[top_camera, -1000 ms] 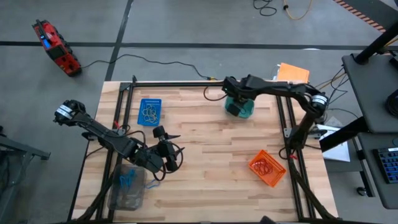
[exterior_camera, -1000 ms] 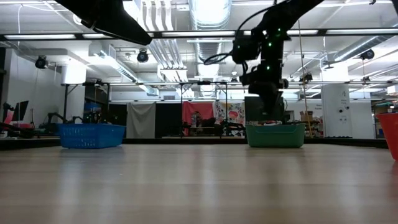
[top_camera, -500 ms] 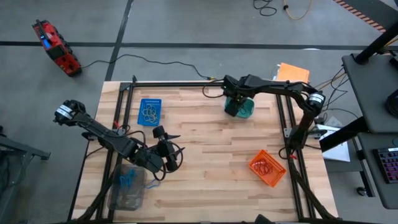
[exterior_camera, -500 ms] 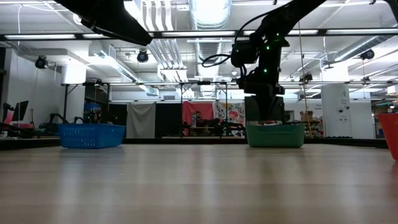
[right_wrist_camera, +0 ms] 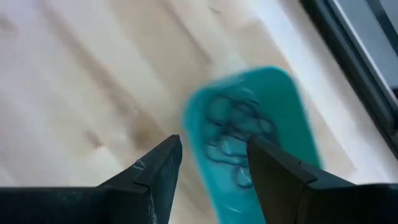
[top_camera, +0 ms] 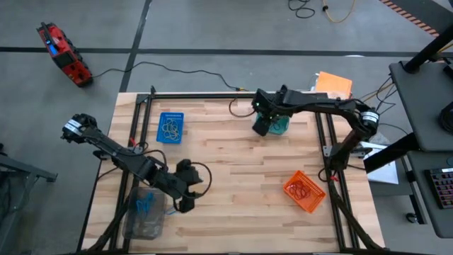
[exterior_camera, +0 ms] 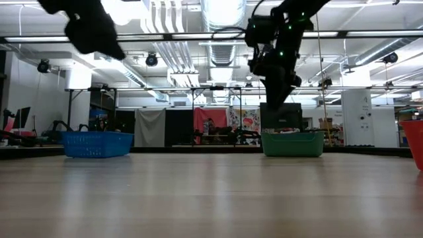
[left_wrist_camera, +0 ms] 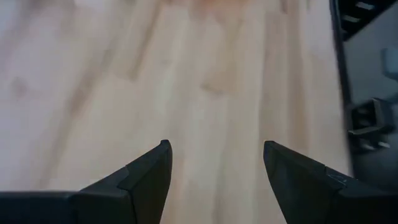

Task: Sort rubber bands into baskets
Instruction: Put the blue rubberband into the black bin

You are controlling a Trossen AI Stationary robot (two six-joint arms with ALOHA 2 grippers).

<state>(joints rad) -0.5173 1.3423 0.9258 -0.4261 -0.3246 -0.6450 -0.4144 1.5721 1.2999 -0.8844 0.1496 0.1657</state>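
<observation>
My right gripper (right_wrist_camera: 211,152) hangs open above the table's far right, over the left rim of the teal basket (right_wrist_camera: 249,137), and touches nothing. Dark rubber bands (right_wrist_camera: 233,134) lie in that basket. In the high view this gripper (top_camera: 260,127) stands just left of the teal basket (top_camera: 278,125). My left gripper (left_wrist_camera: 214,155) is open over bare wood at the near left (top_camera: 185,198), with nothing between its fingers. The blue basket (top_camera: 170,127) holds tan bands, the orange basket (top_camera: 304,191) red ones, and the clear basket (top_camera: 145,212) blue ones.
A black frame (top_camera: 226,95) runs along the table's far, left and right edges. Bare wood lies between the baskets in the middle of the table (top_camera: 241,177). A flat orange sheet (top_camera: 333,83) sits beyond the far right corner.
My right gripper has risen out of the teal basket and shifted a little toward the table's left edge. My left gripper has swung round, its fingers still pointing right but tilted down, and has moved a little toward the near edge.
</observation>
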